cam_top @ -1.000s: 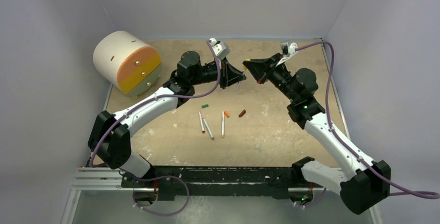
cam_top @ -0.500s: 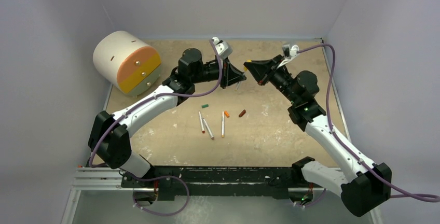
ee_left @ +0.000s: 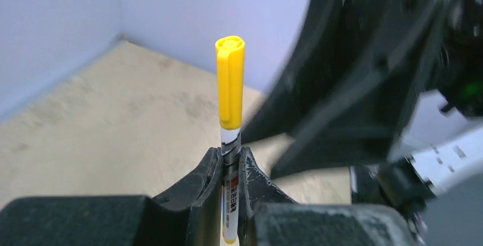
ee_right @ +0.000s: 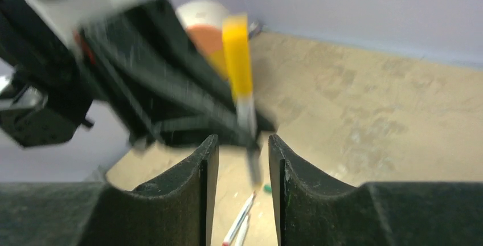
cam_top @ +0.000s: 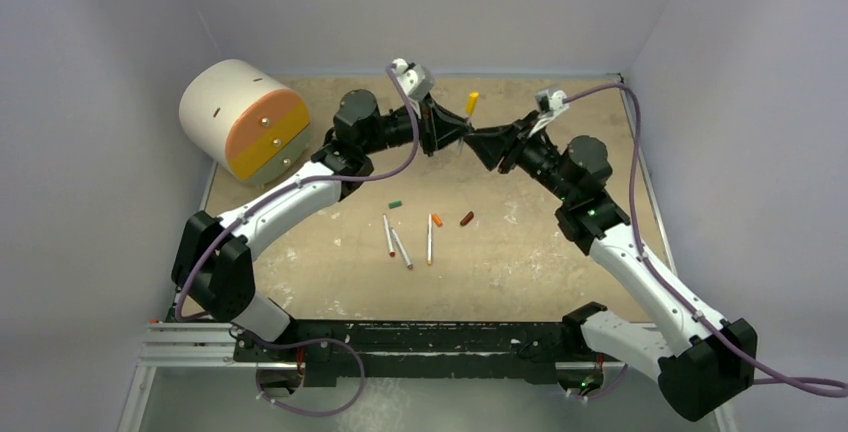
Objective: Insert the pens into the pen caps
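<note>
Drum [cam_top: 240, 117] sits on the table [cam_top: 520, 262], back left corner. Three pens [cam_top: 401, 249] lie side by side mid-table. First cap [cam_top: 395, 204] behind them, to the left; second cap [cam_top: 437, 220] just beside the rightmost pen's far end; third cap [cam_top: 467, 218] right of that. Above back centre, left pincer [ee_left: 230, 158] and right pincer [ee_right: 243, 143] face nearly tip to tip. Fourth pen [ee_left: 230, 140] stands between the left pincer's fingers, fourth cap [ee_left: 230, 81] on its outer end.

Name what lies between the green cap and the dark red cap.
Top view: the orange cap and a white pen's far end lie between the green cap and the dark red cap.
</note>
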Action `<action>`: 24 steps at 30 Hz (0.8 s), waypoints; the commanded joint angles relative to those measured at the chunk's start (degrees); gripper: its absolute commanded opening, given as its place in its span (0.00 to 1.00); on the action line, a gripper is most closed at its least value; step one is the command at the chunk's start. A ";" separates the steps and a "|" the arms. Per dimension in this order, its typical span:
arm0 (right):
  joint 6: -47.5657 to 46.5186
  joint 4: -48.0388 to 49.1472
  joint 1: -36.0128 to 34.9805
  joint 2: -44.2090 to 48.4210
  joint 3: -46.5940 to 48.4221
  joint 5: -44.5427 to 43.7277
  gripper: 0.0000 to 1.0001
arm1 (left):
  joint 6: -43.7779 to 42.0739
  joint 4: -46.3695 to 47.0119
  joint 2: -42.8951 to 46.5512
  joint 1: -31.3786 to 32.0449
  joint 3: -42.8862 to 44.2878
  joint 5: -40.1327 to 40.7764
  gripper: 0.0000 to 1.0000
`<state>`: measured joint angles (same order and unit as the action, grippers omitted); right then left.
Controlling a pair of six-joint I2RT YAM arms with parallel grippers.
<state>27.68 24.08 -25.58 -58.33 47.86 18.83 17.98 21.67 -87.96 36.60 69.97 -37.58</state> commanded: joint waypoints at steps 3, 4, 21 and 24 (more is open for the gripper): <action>1.61 -9.19 -1.82 -0.89 0.43 5.90 0.39 | 6.81 22.45 3.55 -0.92 -2.01 4.60 0.00; 1.52 -9.03 -1.76 -0.81 0.31 5.84 0.39 | 7.07 22.52 3.71 -0.92 -2.66 4.62 0.00; -2.11 -7.36 -1.84 0.33 2.91 -0.32 0.48 | 21.14 29.80 -2.05 -0.83 -3.68 6.03 0.00; -3.61 -7.58 -1.79 -0.26 3.75 -2.61 0.47 | 23.14 32.61 -2.32 -0.83 -4.60 5.00 0.00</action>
<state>26.98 15.20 -27.44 -58.37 47.83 19.77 36.47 46.68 -90.70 35.62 65.12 -30.98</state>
